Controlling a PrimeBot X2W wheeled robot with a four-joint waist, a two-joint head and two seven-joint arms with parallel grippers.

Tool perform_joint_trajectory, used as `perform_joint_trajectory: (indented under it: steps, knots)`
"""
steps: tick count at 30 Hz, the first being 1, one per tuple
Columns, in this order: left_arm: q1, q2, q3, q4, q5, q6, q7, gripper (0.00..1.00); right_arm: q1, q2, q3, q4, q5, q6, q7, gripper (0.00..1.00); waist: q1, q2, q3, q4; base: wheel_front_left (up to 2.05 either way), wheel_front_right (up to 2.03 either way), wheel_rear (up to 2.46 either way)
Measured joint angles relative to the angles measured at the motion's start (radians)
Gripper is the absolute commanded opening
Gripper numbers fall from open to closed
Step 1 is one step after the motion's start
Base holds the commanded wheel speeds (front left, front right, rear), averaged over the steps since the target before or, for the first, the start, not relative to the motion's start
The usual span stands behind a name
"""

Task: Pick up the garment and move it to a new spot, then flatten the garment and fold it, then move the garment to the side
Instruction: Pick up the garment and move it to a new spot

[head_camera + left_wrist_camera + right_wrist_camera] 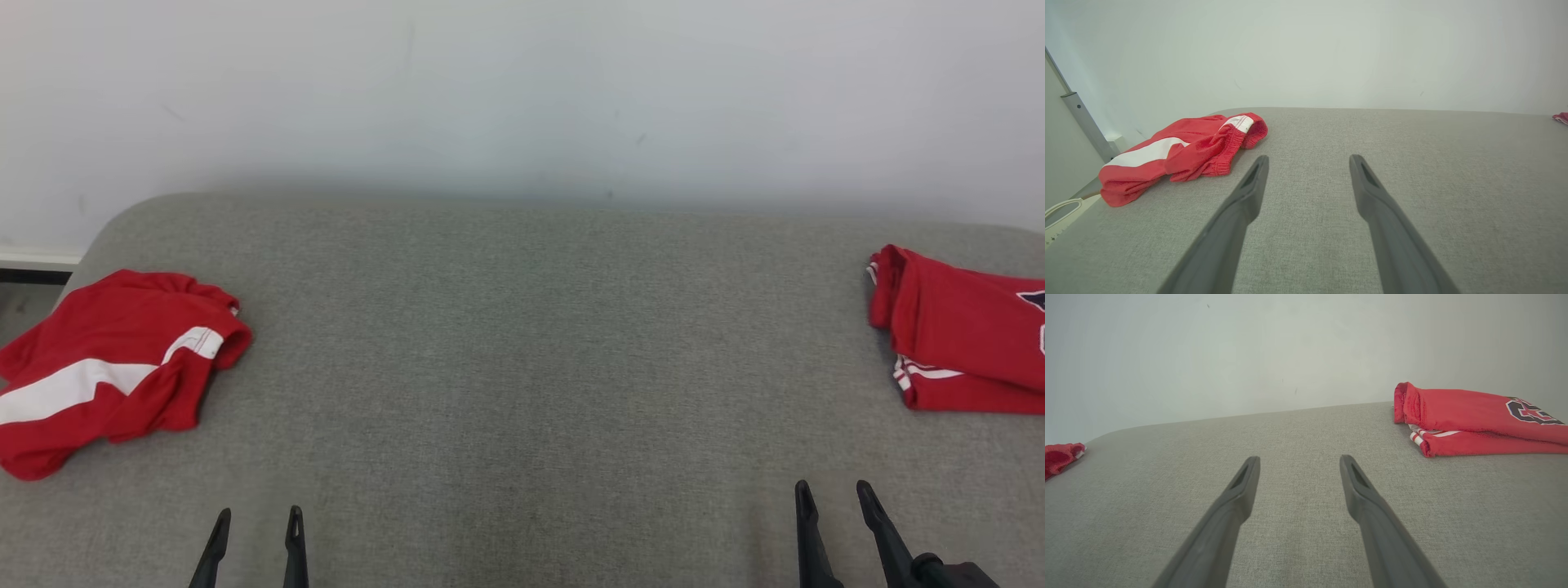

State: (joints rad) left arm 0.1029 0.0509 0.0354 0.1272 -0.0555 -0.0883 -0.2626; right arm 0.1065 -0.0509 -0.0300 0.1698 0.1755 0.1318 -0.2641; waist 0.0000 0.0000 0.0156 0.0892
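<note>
Head view: L tool & R tool spread wide, empty; crumpled garment L edge, folded garment R edge.

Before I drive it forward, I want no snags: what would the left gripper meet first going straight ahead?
Probably nothing: the left gripper points over grey fabric surface toward the white wall; the crumpled red white-striped garment lies leftward.

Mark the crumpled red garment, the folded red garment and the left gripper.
crumpled red garment [122, 327], head view, red fabric above the white stripe
folded red garment [955, 327], head view, top layer
left gripper [260, 513], head view, midway between its fingertips
</note>
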Motion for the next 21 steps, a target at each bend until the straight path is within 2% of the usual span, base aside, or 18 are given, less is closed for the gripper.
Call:
perform_joint_trajectory:
  steps: [21]
  knots:
    - [0.003, 0.0, 0.038, 0.023, 0.003, 0.015, 0.0, 1.0, -0.003, 0.0, 0.031, 0.018, 0.006, 0.0, 0.0, 1.0, 0.0, 0.0, 0.002, 0.242, 0.0, 0.0, 0.0]
